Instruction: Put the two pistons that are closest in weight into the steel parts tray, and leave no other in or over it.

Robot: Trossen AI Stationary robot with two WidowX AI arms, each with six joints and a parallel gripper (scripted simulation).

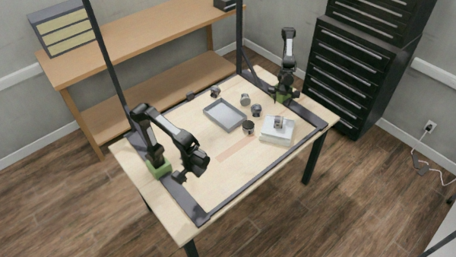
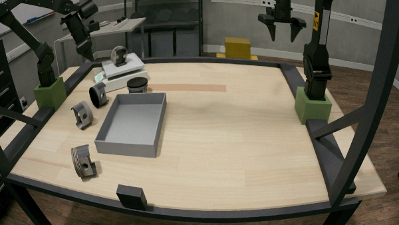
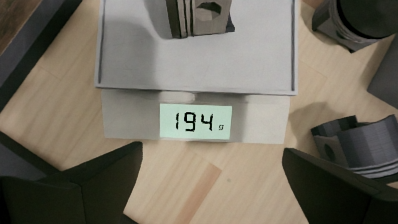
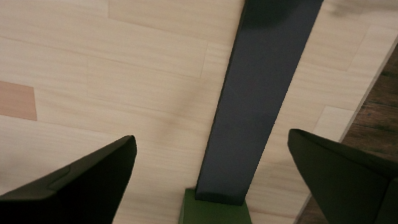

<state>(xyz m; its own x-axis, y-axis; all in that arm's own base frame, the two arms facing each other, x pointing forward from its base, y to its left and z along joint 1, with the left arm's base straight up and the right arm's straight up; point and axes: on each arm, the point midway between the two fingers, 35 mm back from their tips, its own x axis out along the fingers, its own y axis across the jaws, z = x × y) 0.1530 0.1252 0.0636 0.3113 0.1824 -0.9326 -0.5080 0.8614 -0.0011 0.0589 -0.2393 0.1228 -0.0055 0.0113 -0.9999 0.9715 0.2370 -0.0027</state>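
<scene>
A piston [image 1: 278, 122] [image 2: 119, 56] [image 3: 200, 17] lies on its side on the white scale [image 2: 124, 81] [image 3: 125, 117], whose display reads 194 g. A piston with a dark crown [image 1: 248, 127] [image 2: 137, 85] [image 3: 367, 17] stands upright beside the scale. Another piston [image 1: 256, 110] [image 2: 98, 94] [image 3: 357, 142] lies near it. Two more, one piston [image 1: 245, 99] [image 2: 82, 114] and a ringed piston [image 1: 215, 91] [image 2: 84, 161], lie farther along. The grey steel tray [image 2: 126, 150] is empty. My left gripper [image 3: 213, 152] is open above the scale's display side. My right gripper [image 2: 282, 41] [image 4: 211, 139] is open, high above the table.
A small black block [image 1: 190, 96] [image 2: 132, 197] is at the table edge beyond the tray. Dark frame rails [image 2: 213, 60] [image 4: 250, 105] border the table, with uprights at the corners. The green arm bases [image 1: 159, 168] [image 2: 50, 94] stand at opposite ends.
</scene>
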